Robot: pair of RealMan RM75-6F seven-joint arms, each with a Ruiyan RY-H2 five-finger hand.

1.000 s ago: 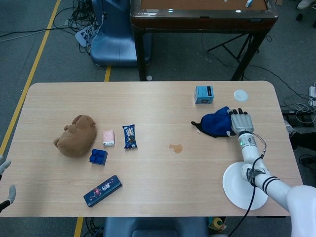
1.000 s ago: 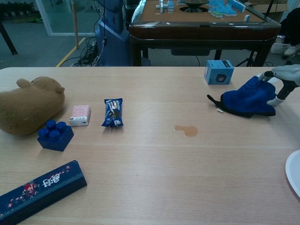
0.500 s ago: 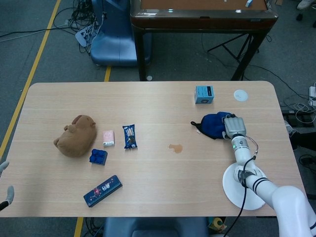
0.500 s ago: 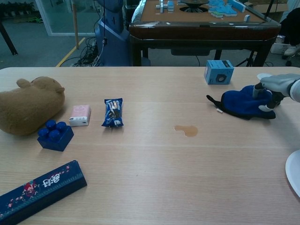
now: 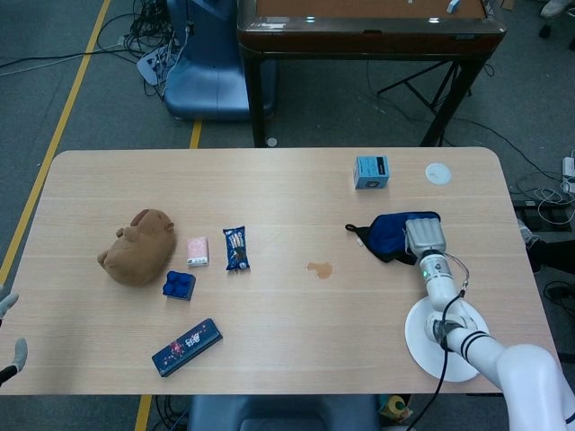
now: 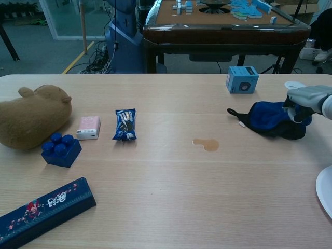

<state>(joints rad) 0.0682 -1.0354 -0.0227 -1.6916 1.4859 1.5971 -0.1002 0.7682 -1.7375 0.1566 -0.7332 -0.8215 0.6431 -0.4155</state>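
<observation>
1. Blue cloth (image 5: 388, 235) bunched on table (image 5: 269, 314), right side, near the small blue box (image 5: 370, 171)
2. Right hand (image 5: 424, 239) fingers curled into it, grasping
3. Not lifted; white plate (image 5: 429, 346) bare
4. Left hand (image 5: 9, 346) idle, fingers apart

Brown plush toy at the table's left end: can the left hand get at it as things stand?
Probably yes. The left hand sits open at the table's left edge, and bare wooden table lies between it and the brown plush toy. The small blue block is on the toy's far side, out of the path.
</observation>
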